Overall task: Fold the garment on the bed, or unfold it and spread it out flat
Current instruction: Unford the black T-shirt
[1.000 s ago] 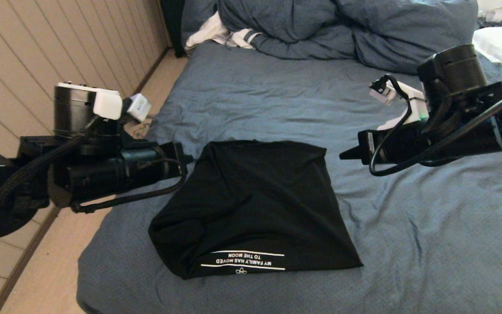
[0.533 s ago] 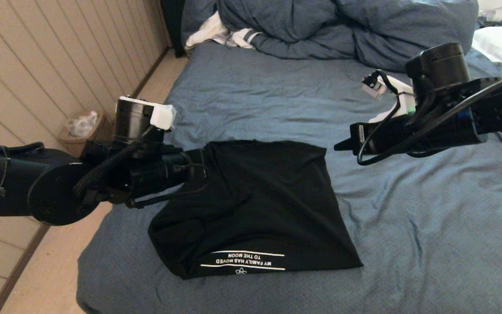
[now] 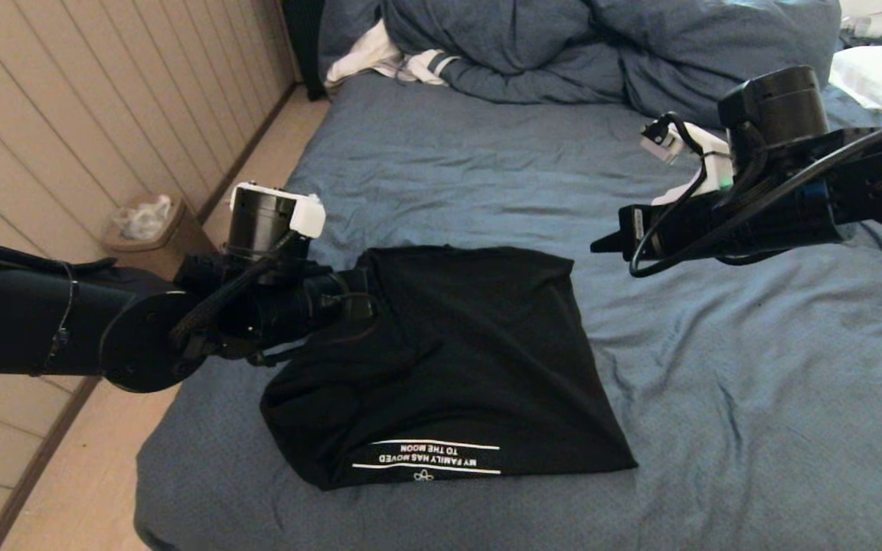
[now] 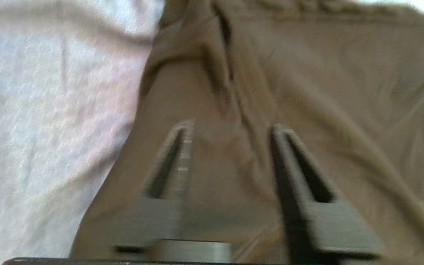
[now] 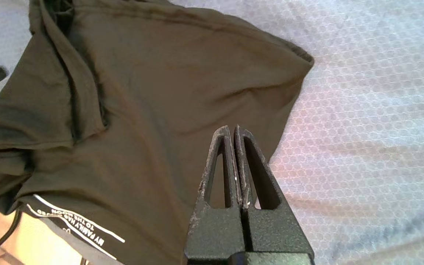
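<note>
Head view, left to right: my left gripper (image 3: 360,295) sits at the left edge of the garment (image 3: 449,360), over its bunched upper-left corner. Left wrist view shows the jaws apart with a ridge of black fabric running between them, nothing clamped yet. Garment lies roughly in the middle of the bed (image 3: 717,398), partly folded, lettering strip along the near hem, left side rumpled and layered.

Risks on this side: if I close here I likely pinch several layers at once, since the fold stacks up right under the fingers (image 4: 175,162). Lifting then drags the whole bundle instead of one edge. Going too deep could also catch the sheet under the shirt. I can't tell how many layers sit in the gap.

Right side: my right gripper (image 3: 598,246) hovers off the garment's upper-right corner, jaws together, holding nothing. Right wrist view puts the tips above the shirt's right edge, clear of the cloth. If left pulls alone, nothing anchors the right edge and the shirt slides and rumples further.
</note>
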Robot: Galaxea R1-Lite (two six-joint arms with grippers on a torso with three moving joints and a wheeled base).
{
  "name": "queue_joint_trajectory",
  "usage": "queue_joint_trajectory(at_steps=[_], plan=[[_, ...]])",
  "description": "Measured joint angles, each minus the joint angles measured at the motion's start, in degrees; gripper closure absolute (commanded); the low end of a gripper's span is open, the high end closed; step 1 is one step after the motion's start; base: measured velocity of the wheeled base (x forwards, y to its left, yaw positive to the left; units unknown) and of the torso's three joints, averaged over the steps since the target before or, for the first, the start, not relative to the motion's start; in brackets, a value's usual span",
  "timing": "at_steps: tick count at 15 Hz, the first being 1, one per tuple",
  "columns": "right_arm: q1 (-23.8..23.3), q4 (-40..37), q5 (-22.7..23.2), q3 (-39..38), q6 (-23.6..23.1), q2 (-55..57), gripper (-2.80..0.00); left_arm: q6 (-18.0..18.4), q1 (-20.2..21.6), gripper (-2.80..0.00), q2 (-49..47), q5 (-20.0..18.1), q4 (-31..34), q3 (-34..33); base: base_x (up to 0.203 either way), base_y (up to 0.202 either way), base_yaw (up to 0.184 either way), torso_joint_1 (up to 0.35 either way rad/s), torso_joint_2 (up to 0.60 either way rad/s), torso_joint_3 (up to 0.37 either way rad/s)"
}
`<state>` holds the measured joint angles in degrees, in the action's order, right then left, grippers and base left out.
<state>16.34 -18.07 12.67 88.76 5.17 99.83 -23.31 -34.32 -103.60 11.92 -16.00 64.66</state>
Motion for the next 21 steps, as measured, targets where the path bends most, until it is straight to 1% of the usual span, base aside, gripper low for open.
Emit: queue_joint_trajectory(at_steps=[2,3,4,6,8,10,12,17,18,19,21], plan=[[0.0,0.0,0.2,0.0,-0.3,0.4,0.0,0.1,0.0,-2.8,-1.1,0.2,-0.4,1.5,0.0,0.0,0.0,0.0,0.0,0.0],[-0.2,0.0,0.2,0.0,-0.4,0.6,0.0,0.8,-0.2,-2.8,-2.2,0.9,-0.4,2.7,0.0,0.0,0.0,0.0,0.0,0.0],[-0.3,0.0,0.2,0.0,-0.5,0.8,0.0,2.3,-0.9,-2.8,-3.5,2.1,-0.4,3.7,0.0,0.0,0.0,0.0,0.0,0.0],[-0.5,0.0,0.2,0.1,-0.5,1.2,0.0,4.6,-4.0,-2.8,-6.0,4.5,-0.5,5.0,0.0,0.0,0.0,0.0,0.0,0.0],[-0.6,0.0,0.3,0.2,-0.5,1.5,0.0,6.1,-7.4,-2.8,-8.8,7.0,-0.5,5.8,0.0,0.0,0.0,0.0,0.0,0.0],[-0.7,0.0,0.8,0.2,-0.4,1.8,0.0,7.5,-9.5,-2.8,-11.9,9.9,-0.6,6.6,0.0,0.0,0.0,0.0,0.0,0.0],[-1.2,0.1,1.5,0.3,-0.4,2.3,0.0,7.7,-10.1,-2.8,-14.0,11.5,-0.6,7.4,0.0,0.0,0.0,0.0,0.0,0.0],[-1.6,0.1,1.7,0.8,-0.3,3.3,0.0,8.1,-10.3,-2.8,-15.4,12.2,-0.6,7.3,0.0,0.0,0.0,0.0,0.0,0.0],[-1.7,0.1,1.7,0.9,-0.3,3.5,0.0,8.2,-10.4,0.0,-15.4,13.3,-0.6,7.3,0.0,0.0,0.0,0.0,0.0,0.0],[-1.8,0.0,1.7,1.2,-0.3,3.8,0.0,8.6,-10.3,0.0,-15.4,14.2,-0.5,7.4,0.0,0.0,0.0,0.0,0.0,0.0],[-2.3,0.0,1.7,1.4,-0.3,4.2,0.0,9.4,-10.3,0.0,-15.3,14.4,-0.6,7.4,0.0,0.0,0.0,0.0,0.0,0.0]])
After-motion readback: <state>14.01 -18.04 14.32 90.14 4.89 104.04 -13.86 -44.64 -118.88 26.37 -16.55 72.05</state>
